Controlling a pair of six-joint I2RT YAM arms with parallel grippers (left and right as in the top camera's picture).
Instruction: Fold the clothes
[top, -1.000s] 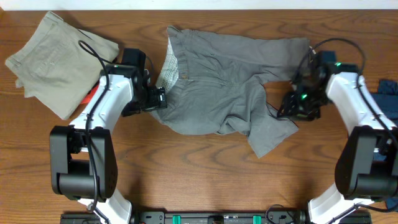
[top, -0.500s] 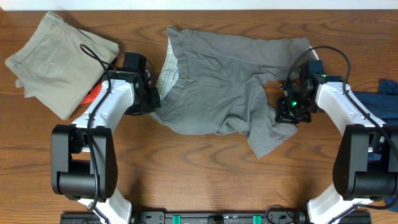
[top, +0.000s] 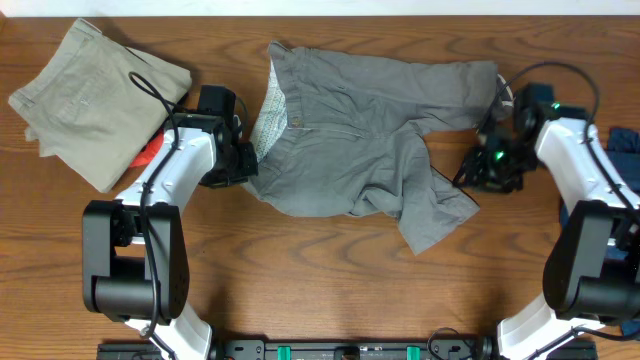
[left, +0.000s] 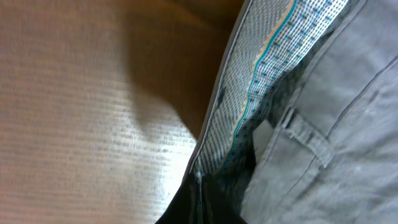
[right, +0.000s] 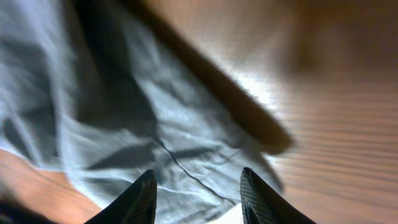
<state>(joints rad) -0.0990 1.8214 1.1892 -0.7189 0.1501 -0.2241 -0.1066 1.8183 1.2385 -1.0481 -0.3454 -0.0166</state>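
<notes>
White arms (top: 180, 162), black joints (top: 215, 101), black cables (top: 150, 85), green lights (top: 491, 155).

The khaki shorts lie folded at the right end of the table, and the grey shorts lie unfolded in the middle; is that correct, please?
Not quite: the overhead view shows the khaki shorts folded at the left end of the table, not the right. The grey shorts do lie unfolded in the middle.

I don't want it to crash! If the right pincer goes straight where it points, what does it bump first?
The grey shorts. The open right pincer points at their crumpled leg, probably just ahead, though depth is hard to judge.
</notes>
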